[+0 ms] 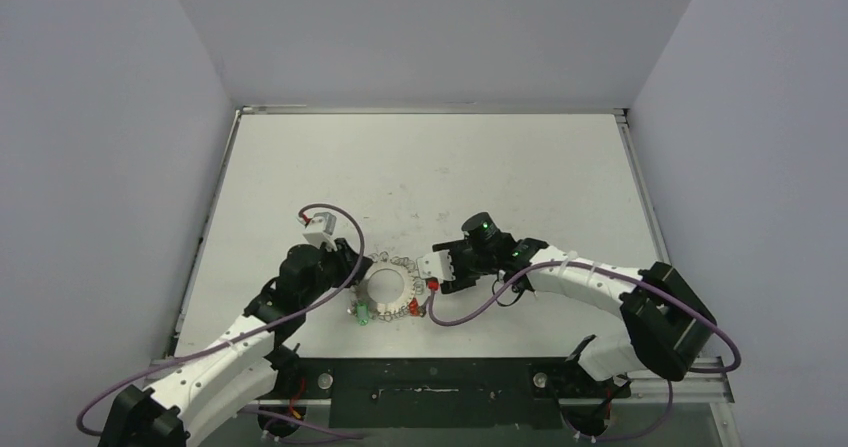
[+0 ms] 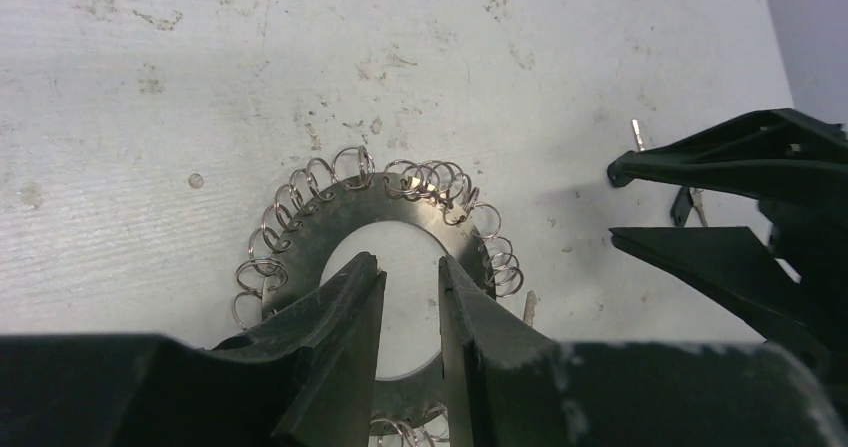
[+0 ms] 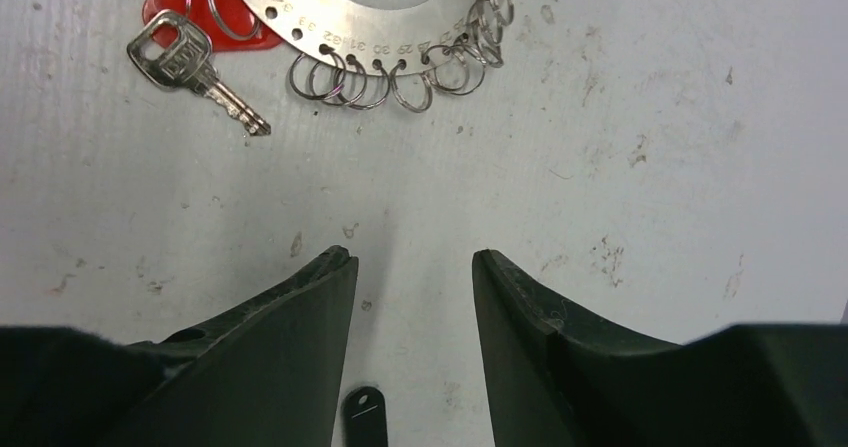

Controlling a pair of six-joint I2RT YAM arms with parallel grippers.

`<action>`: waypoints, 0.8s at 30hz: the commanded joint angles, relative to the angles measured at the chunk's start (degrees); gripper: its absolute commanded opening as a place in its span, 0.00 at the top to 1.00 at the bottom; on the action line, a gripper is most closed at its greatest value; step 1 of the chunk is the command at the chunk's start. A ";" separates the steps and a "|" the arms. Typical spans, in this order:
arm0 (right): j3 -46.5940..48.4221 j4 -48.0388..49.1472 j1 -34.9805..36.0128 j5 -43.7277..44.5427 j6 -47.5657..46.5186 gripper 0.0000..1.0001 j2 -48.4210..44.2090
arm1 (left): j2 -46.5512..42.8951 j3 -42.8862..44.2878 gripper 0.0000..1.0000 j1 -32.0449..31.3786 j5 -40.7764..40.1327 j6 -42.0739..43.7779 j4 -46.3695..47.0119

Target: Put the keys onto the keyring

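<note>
**Operator:** What did the overhead view show?

**Observer:** Your left arm [image 1: 240,342] was stretched from the desk's [image 1: 450,167] near left corner. Your right arm [image 1: 585,282] was bent in from the near right. Both ended at the keyring [image 1: 388,287], which lay flat by the middle of the near edge with its green tag [image 1: 358,314] toward you.

**Operator:** And the left wrist?

**Observer:** Your left gripper [image 2: 410,297] had its fingers a narrow gap apart over the keyring's near band. I couldn't tell whether they gripped it. Your right gripper [image 2: 613,205] stood apart from the ring, and a tiny key [image 2: 688,205] showed in its gap.

**Operator:** The right wrist?

**Observer:** There your right gripper's jaws were well apart, with mostly bare desk between them. A black key head [image 3: 365,417] lay back between the fingers. The keyring sat ahead of the tips, with a silver key [image 3: 190,67] and a red tag [image 3: 200,12] beside it.
</note>
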 commanded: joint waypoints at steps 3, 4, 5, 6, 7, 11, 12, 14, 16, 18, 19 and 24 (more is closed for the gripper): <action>3.85 1.65 0.47 -3.25 -11.60 0.58 7.53 | -9.42 -6.19 0.78 0.98 0.35 -4.75 7.69; 4.60 1.09 0.54 -4.26 -12.48 0.60 8.59 | -9.75 -6.32 0.79 0.99 0.17 -5.46 6.99; 5.43 0.70 0.68 -5.27 -13.31 0.62 9.51 | -9.81 -6.20 0.79 1.07 0.03 -5.85 5.98; 5.78 0.73 0.77 -5.78 -13.61 0.62 10.30 | -9.62 -5.96 0.79 1.08 -0.17 -6.15 4.78; 5.93 1.20 0.88 -6.23 -13.92 0.62 10.89 | -9.22 -5.58 0.79 1.08 -0.24 -6.44 3.54; 5.15 5.09 1.62 -6.93 -14.64 0.63 12.29 | -6.79 -5.07 0.80 1.14 0.41 -6.99 3.03; 5.16 5.70 1.66 -6.99 -14.57 0.62 12.73 | -5.96 -5.10 0.80 1.11 1.04 -6.99 3.94; 5.30 6.37 1.85 -7.01 -14.60 0.62 13.35 | -4.34 -5.04 0.80 1.15 2.12 -6.99 5.58; 5.43 6.95 2.00 -7.05 -14.68 0.62 14.01 | -2.77 -4.72 0.80 1.17 2.74 -7.02 6.68; 5.52 8.12 2.28 -7.18 -14.74 0.62 14.62 | -1.28 -4.36 0.80 1.24 3.26 -7.07 7.46; 5.65 8.84 2.48 -7.31 -14.43 0.62 15.03 | -0.60 -4.30 0.80 1.25 3.62 -7.07 7.97; 7.02 9.54 3.57 -7.58 -14.72 0.63 17.49 | 0.83 -4.12 0.80 1.34 4.38 -7.66 9.05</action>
